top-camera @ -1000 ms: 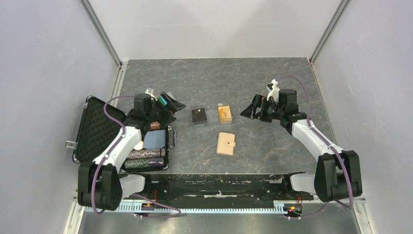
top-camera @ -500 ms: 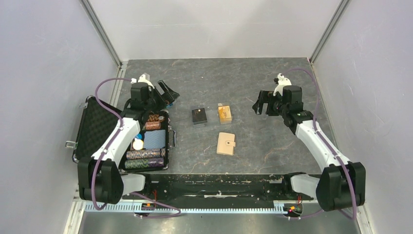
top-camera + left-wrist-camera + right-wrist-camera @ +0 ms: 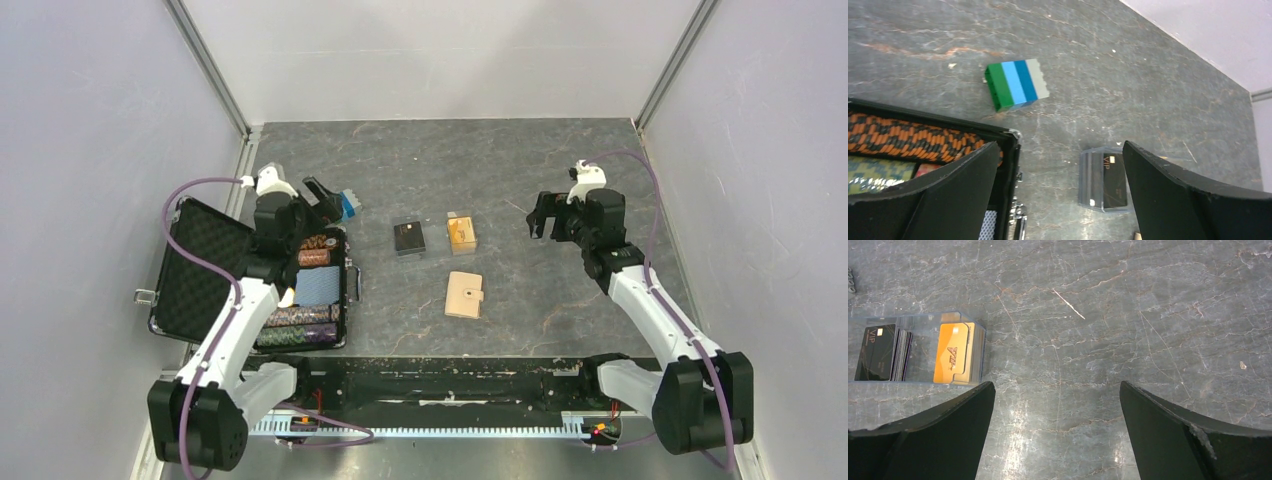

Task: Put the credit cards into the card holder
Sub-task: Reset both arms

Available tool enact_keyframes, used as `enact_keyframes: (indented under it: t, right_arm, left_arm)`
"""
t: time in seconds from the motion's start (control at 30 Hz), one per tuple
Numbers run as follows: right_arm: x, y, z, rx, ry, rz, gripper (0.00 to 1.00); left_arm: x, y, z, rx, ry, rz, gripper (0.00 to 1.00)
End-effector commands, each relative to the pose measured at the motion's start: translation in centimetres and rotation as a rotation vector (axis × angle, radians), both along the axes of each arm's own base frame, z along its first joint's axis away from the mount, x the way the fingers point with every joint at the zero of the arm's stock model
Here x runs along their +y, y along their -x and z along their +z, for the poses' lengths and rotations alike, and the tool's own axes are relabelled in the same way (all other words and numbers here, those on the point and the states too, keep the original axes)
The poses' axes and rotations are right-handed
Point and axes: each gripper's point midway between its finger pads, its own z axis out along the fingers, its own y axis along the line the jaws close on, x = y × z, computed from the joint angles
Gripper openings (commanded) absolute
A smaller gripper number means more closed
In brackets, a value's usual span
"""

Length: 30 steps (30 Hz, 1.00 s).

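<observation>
Both arms have moved apart over the last second. Left claw now sits spread and empty at 10 o'clock by the chip case; right claw spread and empty at 2 o'clock. Black cards and orange cards stand in clear boxes mid-counter. Card holder lies shut just toward 6 o'clock. No card is held.

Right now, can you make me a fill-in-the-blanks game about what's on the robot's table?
1. The tan card holder on the table is ____.
2. The card at the front of the right-hand stack is coloured ____.
3. The striped block lies ____ the black case.
4. Both grippers, left and right, hold ____.

Missing words: closed; orange; outside; nothing
</observation>
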Motion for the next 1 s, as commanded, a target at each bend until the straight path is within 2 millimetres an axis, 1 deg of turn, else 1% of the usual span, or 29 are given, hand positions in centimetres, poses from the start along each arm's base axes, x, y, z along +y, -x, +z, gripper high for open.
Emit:
enact_keyframes:
  t: [0.0, 0.17, 0.4, 0.63, 0.77, 0.97]
  right_arm:
    - [-0.5, -0.8, 2.1, -0.116, 0.007, -0.022, 0.98]
    - [-0.7, -0.2, 1.5, -0.126, 0.006, -0.028, 0.98]
    - [-1.0, 1.0, 0.8, -0.165, -0.029, -0.059, 0.98]
    - [-1.4, 2.3, -1.0, -0.191, -0.033, -0.078, 0.98]
    - [-1.7, 2.5, -1.7, -0.186, -0.004, -0.074, 0.98]
    - [-1.6, 2.3, -1.7, -0.186, 0.005, -0.066, 0.98]
  left_arm:
    - [2.4, 0.4, 1.3, -0.13, -0.075, 0.09, 1.0]
    - [2.7, 1.4, 1.0, -0.18, -0.099, 0.089, 1.0]
    - [2.9, 2.5, -0.3, -0.187, -0.149, 0.064, 1.0]
    - [3.1, 2.8, -1.8, -0.157, -0.184, 0.055, 1.0]
    - [3.3, 3.0, -2.4, -0.139, -0.193, 0.065, 1.0]
    - [3.6, 3.2, -3.0, -0.125, -0.202, 0.077, 1.0]
